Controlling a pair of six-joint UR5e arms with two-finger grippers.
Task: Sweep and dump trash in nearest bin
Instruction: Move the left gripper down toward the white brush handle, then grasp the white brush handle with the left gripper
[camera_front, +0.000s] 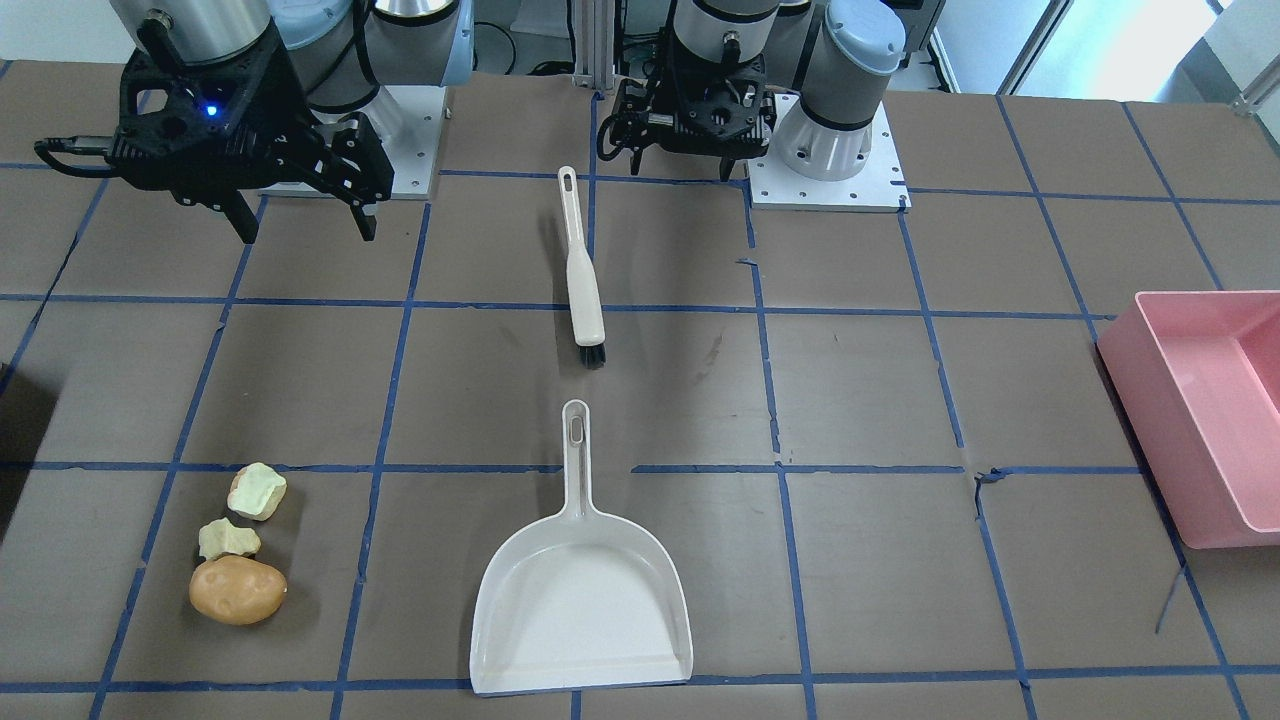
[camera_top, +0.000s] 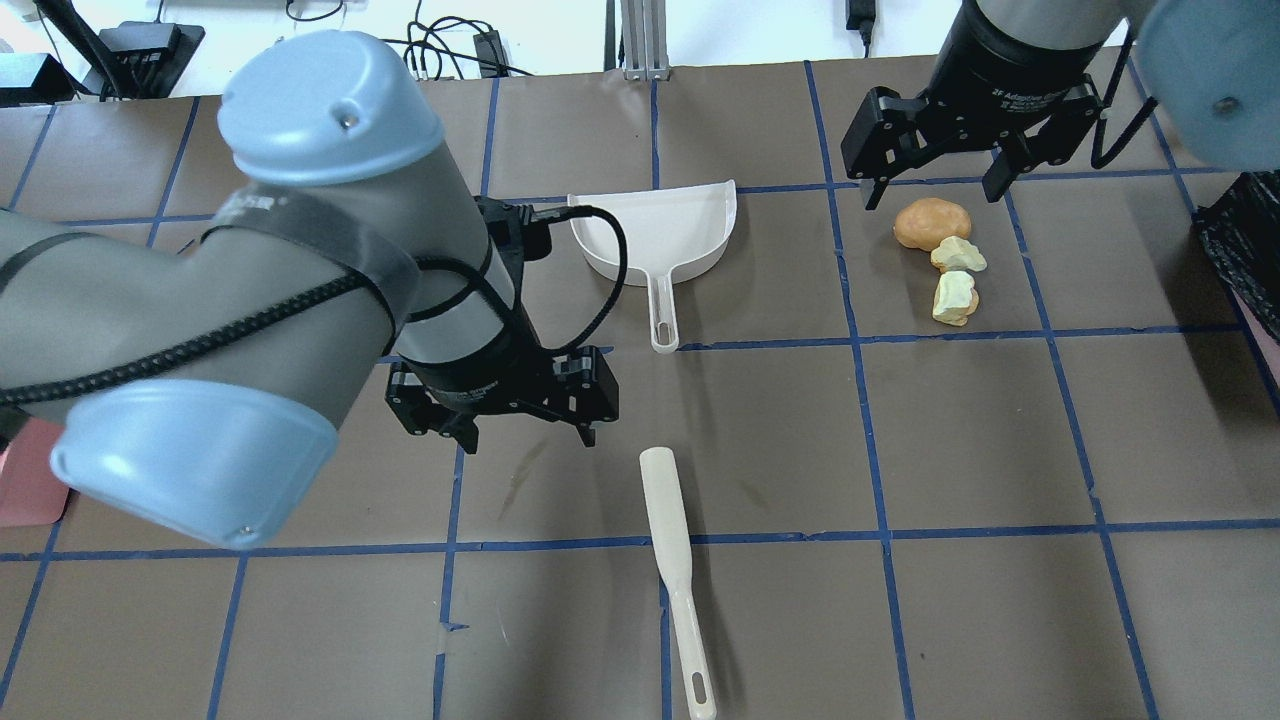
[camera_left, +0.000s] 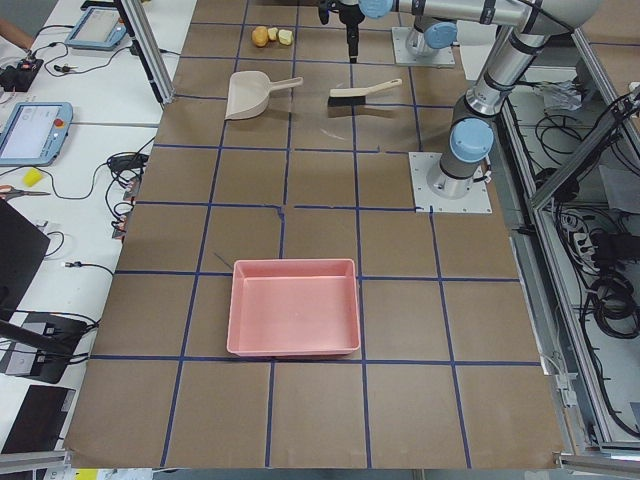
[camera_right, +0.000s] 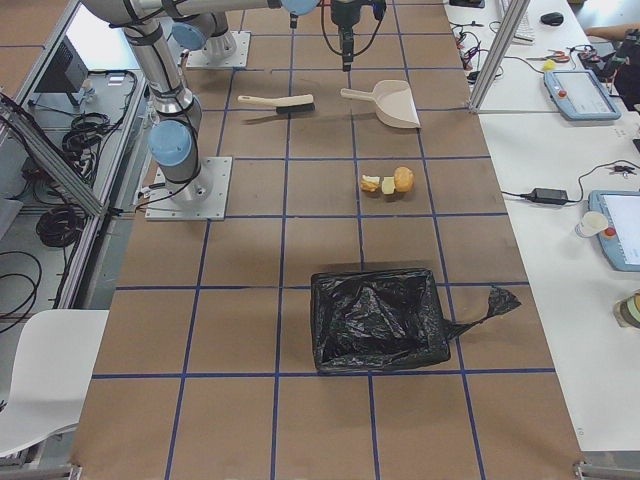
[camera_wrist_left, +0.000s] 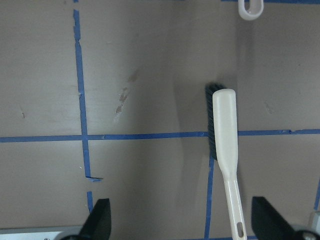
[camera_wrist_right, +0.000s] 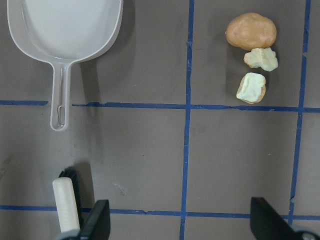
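Both hang with fingers apart, holding nothing: the right gripper (camera_top: 938, 190) is up on the trash side of the dustpan (camera_front: 585, 600), and the left gripper (camera_top: 525, 435) is near the brush (camera_front: 583, 270) off the dustpan's handle tip. The trash (camera_front: 228, 538) (one potato-like lump, two pale chunks) lies well apart from the dustpan, in a short row parallel to its handle. Bare table lies between them, and a black-bagged bin (camera_right: 380, 320) sits beyond the trash.

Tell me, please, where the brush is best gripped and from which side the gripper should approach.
Grip the brush by its slim handle, coming straight down from above with the jaws across its width. It lies flat on the table, handle end toward the robot, with nothing close beside it. The open left gripper hangs nearest.
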